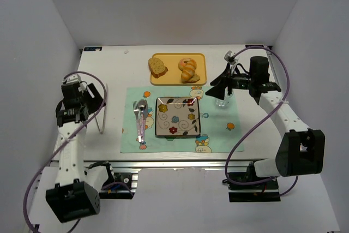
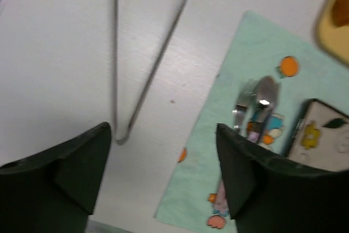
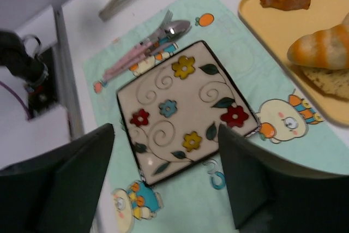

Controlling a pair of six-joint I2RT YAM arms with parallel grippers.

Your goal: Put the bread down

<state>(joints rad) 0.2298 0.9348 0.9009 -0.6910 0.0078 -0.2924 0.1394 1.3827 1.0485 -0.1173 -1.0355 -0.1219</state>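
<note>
Top external view: you find the bread (image 1: 186, 61) on the yellow tray (image 1: 172, 78) at the far side of the table (image 1: 109, 69); it sits in the tray's right half, touching the croissant (image 1: 190, 73) just in front of it; a brown bread slice (image 1: 157, 67) lies in the left half
Right gripper (image 3: 165, 156): your jaws are spread wide with nothing between them; the wrist view looks down on the flowered plate (image 3: 185, 107); from above it hangs near a glass (image 1: 222, 102), close to the tray's front right corner
Left gripper (image 2: 163, 173): jaws parted, grasping nothing; it is over bare table left of the placemat (image 2: 240, 80), near thin metal tongs (image 1: 103, 107)
Plate: centred on the mint placemat; spoon (image 1: 142, 114) and fork (image 1: 137, 114) lie side by side just left of it
</note>
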